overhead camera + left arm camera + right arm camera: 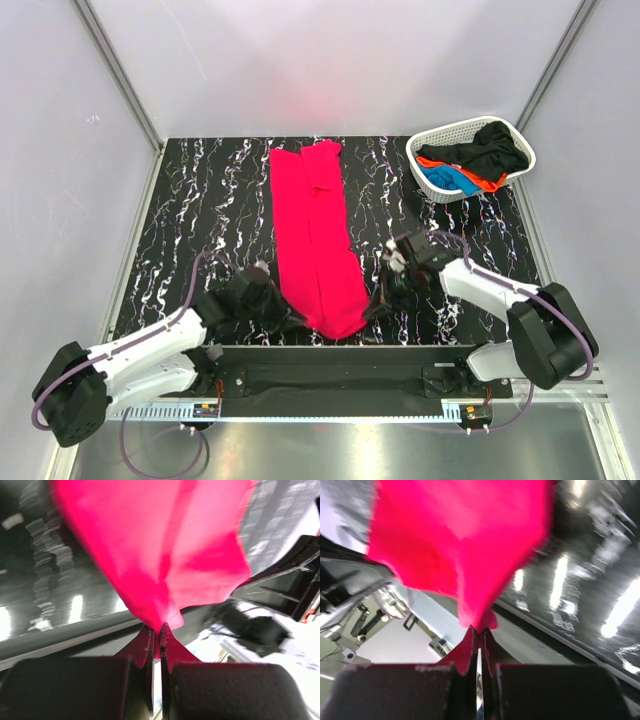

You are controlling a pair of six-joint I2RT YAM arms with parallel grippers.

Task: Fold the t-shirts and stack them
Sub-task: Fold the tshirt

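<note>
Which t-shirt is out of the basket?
The pinkish-red t-shirt, a long strip on the table, its near end pinched by the left fingers and right fingers. The black shirt, blue shirt and orange shirt lie in the white basket.

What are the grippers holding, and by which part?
Both hold the pinkish-red t-shirt: the left gripper pinches its near left corner, the right gripper its near right corner.
</note>
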